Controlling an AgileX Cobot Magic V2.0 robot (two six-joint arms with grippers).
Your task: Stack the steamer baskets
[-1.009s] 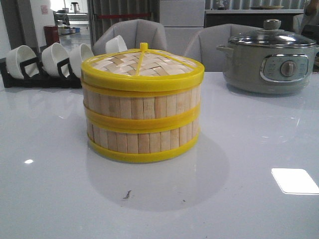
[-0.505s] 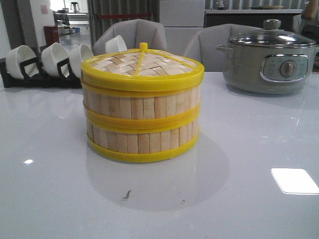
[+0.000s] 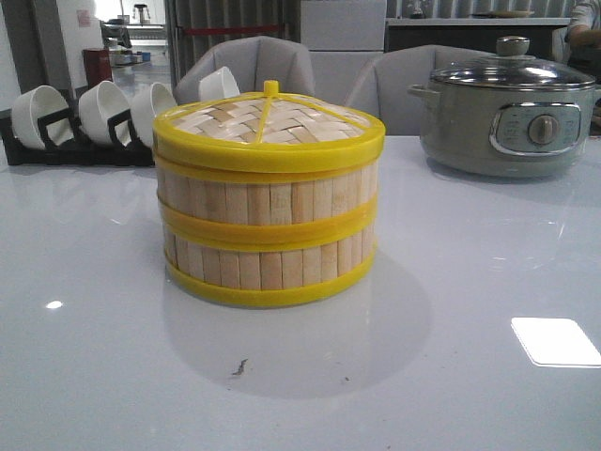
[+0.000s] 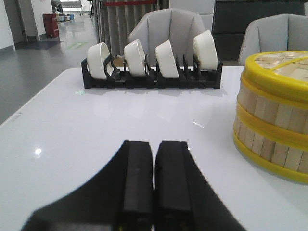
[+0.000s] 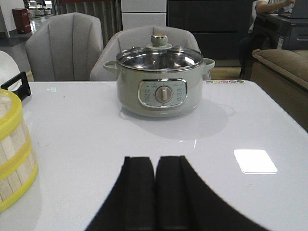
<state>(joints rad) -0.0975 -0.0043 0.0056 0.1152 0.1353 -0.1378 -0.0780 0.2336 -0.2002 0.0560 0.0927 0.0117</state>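
Two steamer baskets with wooden slat walls and yellow rims stand stacked one on the other at the middle of the white table, with a woven domed lid with a yellow knob on top. The stack also shows in the left wrist view and at the edge of the right wrist view. My left gripper is shut and empty, low over the table beside the stack. My right gripper is shut and empty, apart from the stack. Neither gripper shows in the front view.
A grey cooking pot with a glass lid stands at the back right, facing my right gripper. A black rack with several white bowls stands at the back left, also in the left wrist view. Chairs stand behind the table.
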